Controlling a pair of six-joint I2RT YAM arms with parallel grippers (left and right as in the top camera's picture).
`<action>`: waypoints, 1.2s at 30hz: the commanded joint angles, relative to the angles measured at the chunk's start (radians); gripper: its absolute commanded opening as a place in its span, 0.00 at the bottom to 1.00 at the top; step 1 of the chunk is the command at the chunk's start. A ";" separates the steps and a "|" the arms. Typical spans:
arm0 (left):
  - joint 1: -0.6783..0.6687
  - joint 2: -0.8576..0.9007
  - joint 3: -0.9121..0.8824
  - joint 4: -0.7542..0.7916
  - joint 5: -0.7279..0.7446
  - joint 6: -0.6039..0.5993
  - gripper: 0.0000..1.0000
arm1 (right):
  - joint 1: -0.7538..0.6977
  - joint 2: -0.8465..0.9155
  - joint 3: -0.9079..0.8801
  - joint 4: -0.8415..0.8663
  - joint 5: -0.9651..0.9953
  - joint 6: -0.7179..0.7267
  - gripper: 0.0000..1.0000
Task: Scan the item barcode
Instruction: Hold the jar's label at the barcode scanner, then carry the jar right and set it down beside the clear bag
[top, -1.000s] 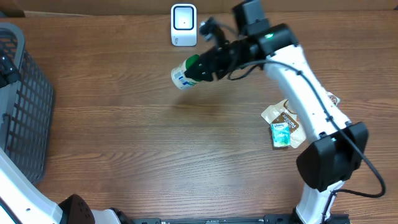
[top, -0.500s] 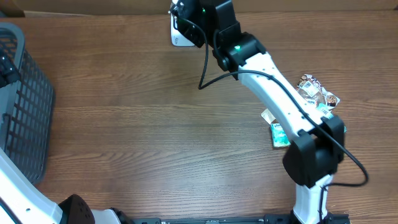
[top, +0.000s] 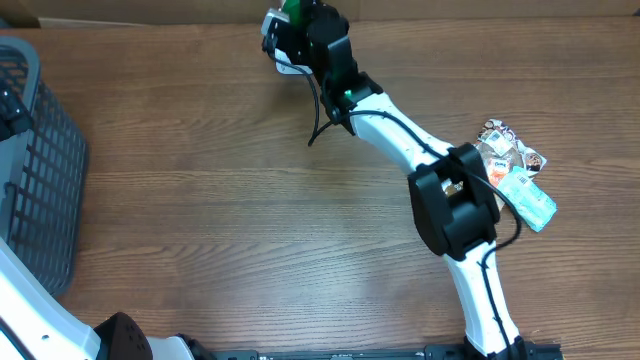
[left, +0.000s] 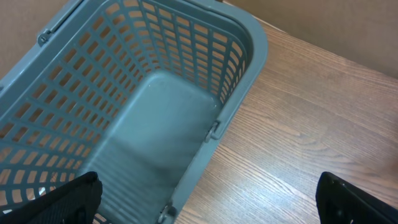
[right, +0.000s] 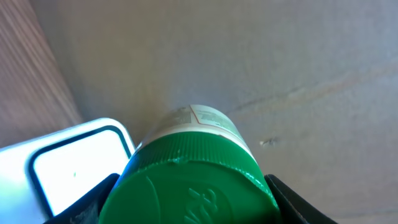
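Matt wood-grain table (top: 200, 200), grey plastic basket (left: 149, 130), ridged green plastic cap (right: 186, 186).

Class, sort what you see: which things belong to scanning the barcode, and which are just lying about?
Job in hand: green-capped bottle, white scanner, right pincer gripping it.
Lying about: grey basket, brown packets, pale blue packet.

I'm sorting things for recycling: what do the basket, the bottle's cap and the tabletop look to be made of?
The basket looks like grey moulded plastic with a matte finish, going by its one-piece lattice walls. The cap on the bottle looks like green plastic with a slight sheen, a ridged edge and raised lettering. The tabletop shows smooth brown wood grain, but whether it is solid wood or laminate cannot be told.
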 joint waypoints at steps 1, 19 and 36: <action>-0.001 -0.005 0.000 0.003 0.005 -0.006 1.00 | -0.013 0.033 0.013 0.074 0.022 -0.185 0.49; -0.001 -0.005 0.000 0.003 0.005 -0.006 0.99 | -0.039 0.061 0.013 0.101 -0.009 -0.251 0.48; -0.001 -0.005 0.000 0.003 0.005 -0.006 1.00 | -0.013 -0.080 0.013 0.037 -0.065 0.209 0.48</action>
